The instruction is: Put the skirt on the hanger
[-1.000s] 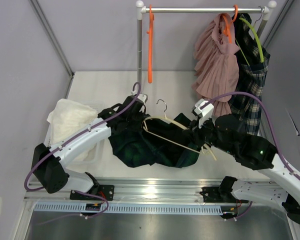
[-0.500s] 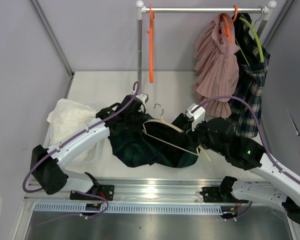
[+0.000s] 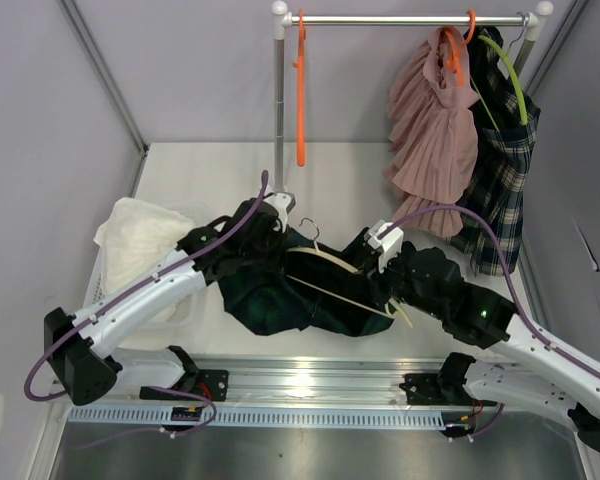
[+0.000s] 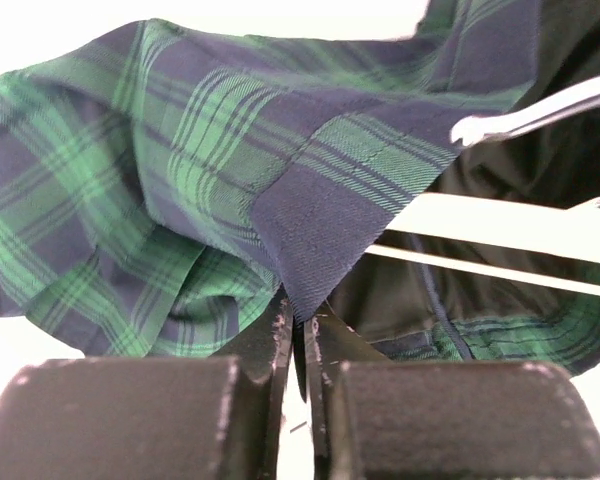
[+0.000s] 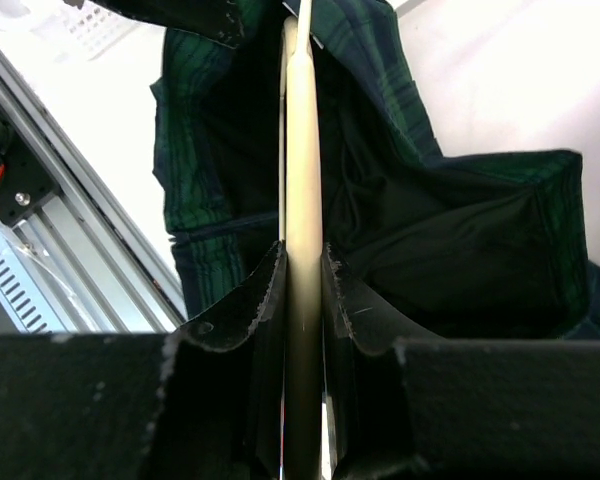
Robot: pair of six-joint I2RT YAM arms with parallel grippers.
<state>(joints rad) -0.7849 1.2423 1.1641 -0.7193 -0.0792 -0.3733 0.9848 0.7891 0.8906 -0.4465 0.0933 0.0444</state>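
Two grips are set. My right gripper clamps one arm of the cream hanger. My left gripper, jaws nearly together, nips a hem corner of the green tartan skirt, which lies heaped mid-bench with the hanger partly inside it. I judge I'm mid-threading; next the waistband needs drawing over the hanger's free end. Bare bench lies behind, the near edge is close, and a white cloth crowds my left.
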